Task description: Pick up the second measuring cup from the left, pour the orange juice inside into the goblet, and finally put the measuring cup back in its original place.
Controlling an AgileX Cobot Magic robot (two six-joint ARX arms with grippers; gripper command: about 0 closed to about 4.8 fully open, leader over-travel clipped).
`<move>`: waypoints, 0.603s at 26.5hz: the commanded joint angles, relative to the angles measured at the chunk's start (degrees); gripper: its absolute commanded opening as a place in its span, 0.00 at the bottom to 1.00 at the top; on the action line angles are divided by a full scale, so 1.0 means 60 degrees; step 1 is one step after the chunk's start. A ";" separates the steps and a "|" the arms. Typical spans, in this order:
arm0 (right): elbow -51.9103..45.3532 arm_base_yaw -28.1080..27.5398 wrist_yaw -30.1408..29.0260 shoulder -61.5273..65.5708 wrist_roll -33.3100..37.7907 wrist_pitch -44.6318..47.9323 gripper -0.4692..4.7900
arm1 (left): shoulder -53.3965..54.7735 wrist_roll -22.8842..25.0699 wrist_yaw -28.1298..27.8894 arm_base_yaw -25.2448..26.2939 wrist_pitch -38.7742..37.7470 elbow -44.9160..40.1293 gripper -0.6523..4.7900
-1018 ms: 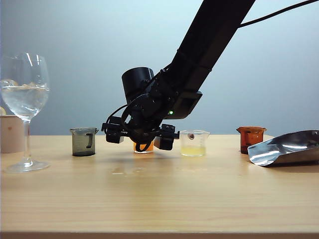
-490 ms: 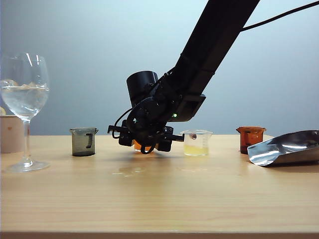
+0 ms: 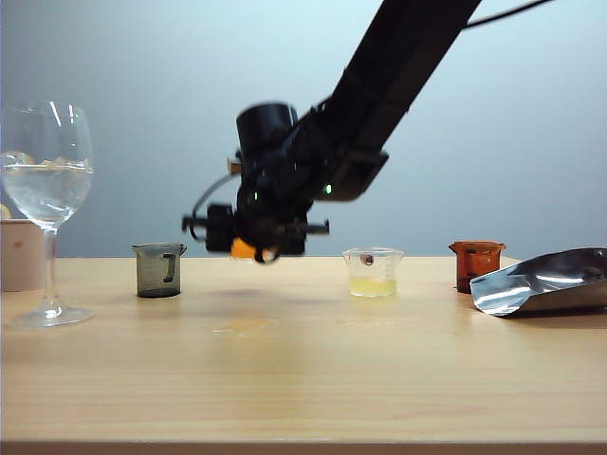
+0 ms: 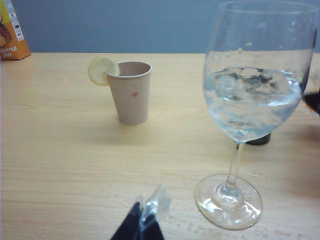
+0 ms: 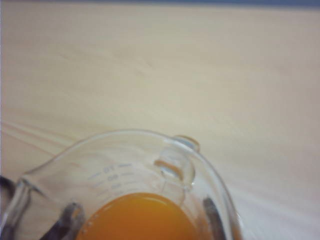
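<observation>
My right gripper hangs above the table between the grey cup and the pale yellow cup, shut on the second measuring cup, which is lifted off the wood. In the right wrist view this clear cup fills the near edge, with orange juice inside and a dark finger on each side of its wall. The goblet stands at the far left, partly filled with clear liquid; the left wrist view shows it close up. My left gripper is held above the table near the goblet, its tips together.
On the table stand a smoky grey cup, a clear cup with pale yellow liquid and a brown cup. A silver metal scoop lies at the right. Behind the goblet are a paper cup with a lemon slice and a juice carton.
The right gripper's jaws closed round the orange cup, then raised it off the table and carried it a little to the left. The other cups and the goblet stayed put.
</observation>
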 commanded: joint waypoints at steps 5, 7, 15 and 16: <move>0.0055 0.0033 -0.1625 -0.0849 -0.0550 0.0270 0.41 | 0.0000 -0.0033 0.0022 -0.0004 0.0146 0.0018 0.11; 0.0055 0.0033 -0.2186 -0.1155 -0.0841 0.0040 0.41 | 0.0000 -0.0033 0.0025 -0.0007 0.0146 0.0018 0.11; 0.0055 0.0033 -0.3683 -0.2433 -0.1432 -0.1180 0.41 | 0.0000 -0.0033 0.0022 -0.0007 0.0146 0.0018 0.11; 0.0055 0.0033 -0.3763 -0.2546 -0.1395 -0.1239 0.41 | 0.0000 -0.0033 0.0022 -0.0007 0.0146 0.0018 0.11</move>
